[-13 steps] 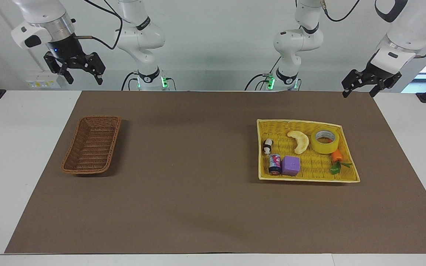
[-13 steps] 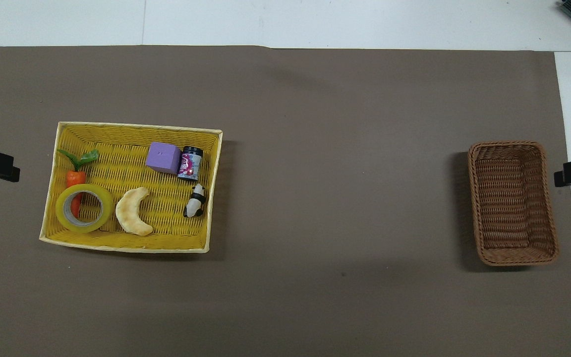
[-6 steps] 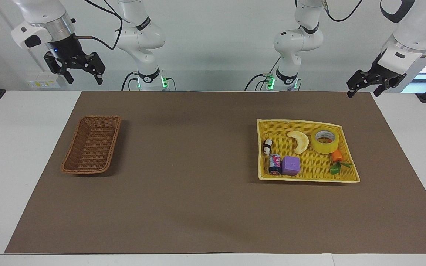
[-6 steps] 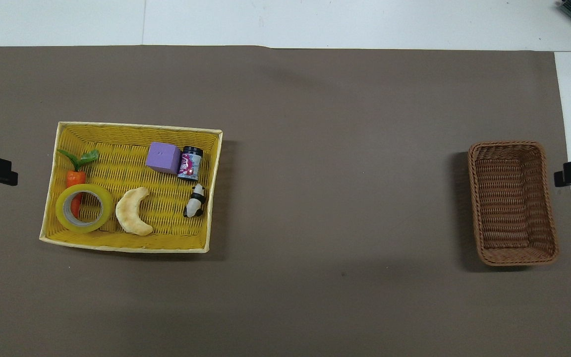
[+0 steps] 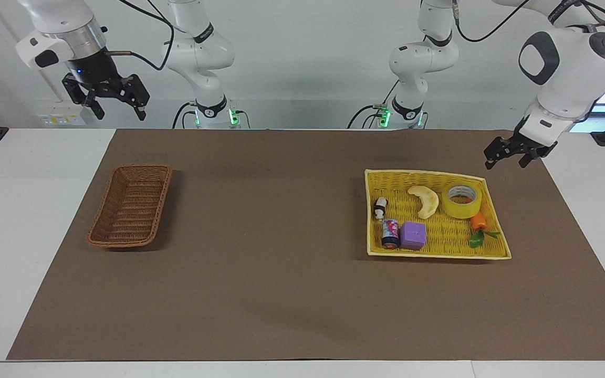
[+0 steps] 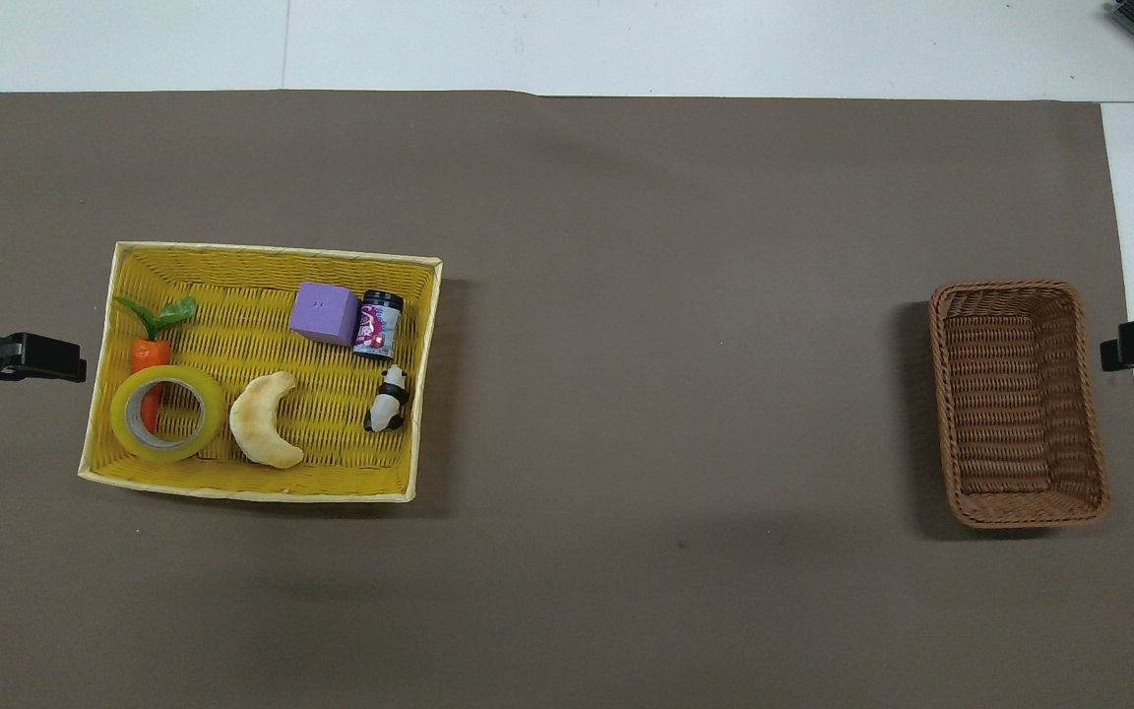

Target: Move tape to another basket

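Facing view shows us reaching: our left gripper point(image 5: 507, 157), fingers spread, is hanging just beside the yellow tray point(image 5: 483, 254) where the tape point(image 5: 461, 200) is lying, so next we are needing to centre over it, while our right gripper point(image 5: 115, 102), also spread, is waiting above the table's end near the basket point(image 5: 130, 206).

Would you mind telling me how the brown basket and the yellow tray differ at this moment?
The basket is brown, narrow and deep-sided; the tray is bright yellow, wider and shallow. The basket is empty; the tray holds the tape, a pastry, a carrot, a purple cube, a can and a panda figure. The basket lies toward the right arm's end, the tray toward the left arm's. Both are woven and rectangular.
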Robot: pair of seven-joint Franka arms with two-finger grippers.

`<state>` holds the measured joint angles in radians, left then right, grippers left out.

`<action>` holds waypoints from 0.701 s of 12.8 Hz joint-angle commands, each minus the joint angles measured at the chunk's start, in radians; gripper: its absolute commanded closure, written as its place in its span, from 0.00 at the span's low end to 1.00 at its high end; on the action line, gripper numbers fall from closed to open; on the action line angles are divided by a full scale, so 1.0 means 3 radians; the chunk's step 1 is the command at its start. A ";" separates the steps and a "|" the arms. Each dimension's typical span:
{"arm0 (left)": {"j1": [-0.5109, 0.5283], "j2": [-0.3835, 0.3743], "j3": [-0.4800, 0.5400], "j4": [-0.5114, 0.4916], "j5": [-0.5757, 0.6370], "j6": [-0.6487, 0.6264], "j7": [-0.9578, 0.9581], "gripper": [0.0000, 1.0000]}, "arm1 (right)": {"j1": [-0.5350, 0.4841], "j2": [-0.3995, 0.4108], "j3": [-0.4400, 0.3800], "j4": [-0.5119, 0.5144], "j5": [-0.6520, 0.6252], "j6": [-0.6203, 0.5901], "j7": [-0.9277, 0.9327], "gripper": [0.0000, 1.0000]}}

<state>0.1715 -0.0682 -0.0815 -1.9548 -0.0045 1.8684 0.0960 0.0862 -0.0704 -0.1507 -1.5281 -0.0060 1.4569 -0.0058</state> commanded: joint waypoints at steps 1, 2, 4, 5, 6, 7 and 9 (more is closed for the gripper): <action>0.0062 -0.0156 -0.0020 -0.0462 0.0010 0.0362 0.0069 0.08 | -0.0016 -0.0031 0.0001 -0.0025 0.0066 -0.0019 -0.0057 0.00; 0.0062 -0.0166 -0.0020 -0.0595 0.0010 0.0479 0.0069 0.10 | -0.0016 -0.0031 0.0001 -0.0025 0.0071 -0.0014 -0.0052 0.00; 0.0062 -0.0161 -0.0025 -0.0800 0.0081 0.0669 0.0069 0.13 | -0.0016 -0.0031 0.0001 -0.0025 0.0071 -0.0014 -0.0052 0.00; 0.0057 -0.0151 -0.0025 -0.0938 0.0142 0.0827 0.0069 0.16 | -0.0016 -0.0031 0.0001 -0.0025 0.0071 -0.0019 -0.0057 0.00; 0.0057 -0.0131 -0.0025 -0.1101 0.0153 0.1046 0.0069 0.21 | -0.0016 -0.0031 0.0001 -0.0025 0.0071 -0.0014 -0.0052 0.00; 0.0062 -0.0105 -0.0020 -0.1255 0.0153 0.1271 0.0069 0.25 | -0.0016 -0.0031 0.0001 -0.0025 0.0071 -0.0014 -0.0052 0.00; 0.0062 -0.0059 -0.0025 -0.1394 0.0153 0.1497 0.0063 0.36 | -0.0016 -0.0031 0.0001 -0.0025 0.0071 -0.0019 -0.0052 0.00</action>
<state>0.1762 -0.0674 -0.0818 -2.3132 0.0256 2.2501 0.1021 0.0862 -0.0704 -0.1507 -1.5281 -0.0060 1.4569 -0.0058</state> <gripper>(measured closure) 0.238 0.000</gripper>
